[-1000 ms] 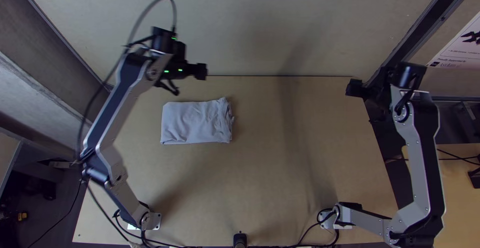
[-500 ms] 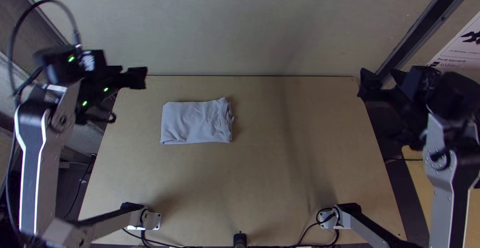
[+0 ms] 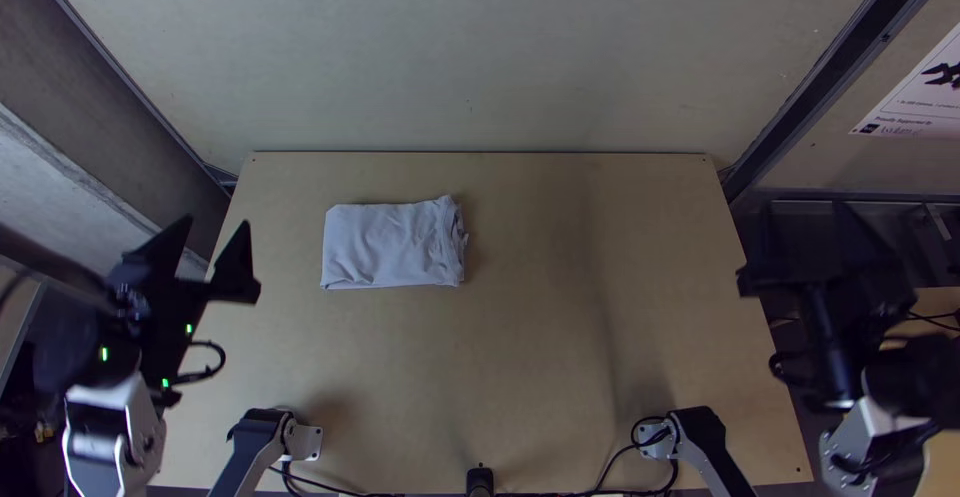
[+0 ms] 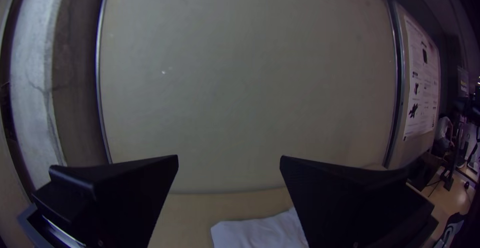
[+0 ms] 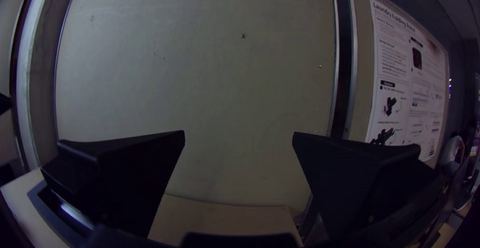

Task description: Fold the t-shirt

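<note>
The left gripper [image 3: 217, 225] is over the table's left edge, left of the cloth, its two fingers spread apart. At the table's right edge is the right gripper [image 3: 802, 207]. The light grey t-shirt [image 3: 393, 245] lies folded into a flat rectangle on the upper left of the table, its right end somewhat bunched. In the left wrist view the left gripper [image 4: 229, 160] stands open with nothing between its fingers, part of the shirt [image 4: 260, 232] lying beyond. The right wrist view shows the right gripper [image 5: 239, 134] open and holding nothing.
The wooden table [image 3: 540, 357] stretches out between both arm bases. A pale upright panel [image 3: 480, 57] rises behind its far edge, with dark metal posts at the right. A printed poster [image 3: 915, 97] hangs at the upper right.
My left gripper has swung from above the shirt's far side out to the left and nearer the bases. The right arm has shifted outward to the right and nearer. The shirt has stayed put.
</note>
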